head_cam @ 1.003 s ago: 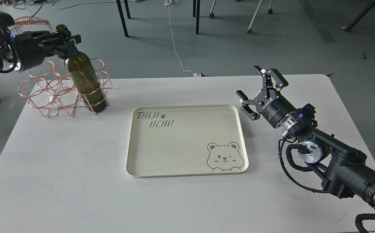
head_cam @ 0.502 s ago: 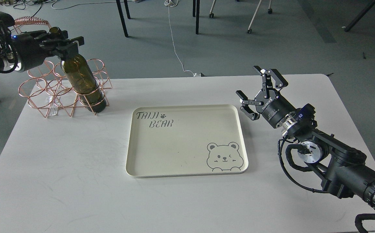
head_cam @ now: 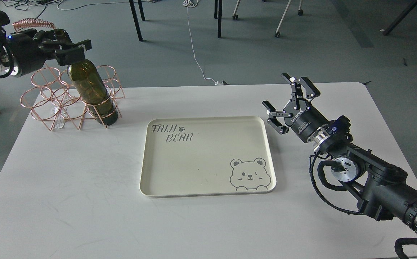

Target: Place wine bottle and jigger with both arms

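Note:
The dark olive-green wine bottle (head_cam: 92,91) leans in a ring of the copper wire rack (head_cam: 46,108) at the table's far left, its neck tilted up and to the left. My left gripper (head_cam: 61,45) is opening around the bottle's neck, just below its mouth. My right gripper (head_cam: 285,103) is open and empty, above the table just off the far right corner of the cream tray (head_cam: 208,162). The jigger is out of view.
The tray, printed "TAIJI BEAR" with a bear face, lies flat at the middle of the white table (head_cam: 68,201). Chair and table legs (head_cam: 136,21) stand on the floor beyond the far edge.
My left gripper has started to open around the neck of the bottle, whose base stays in the rack. The right arm has not moved.

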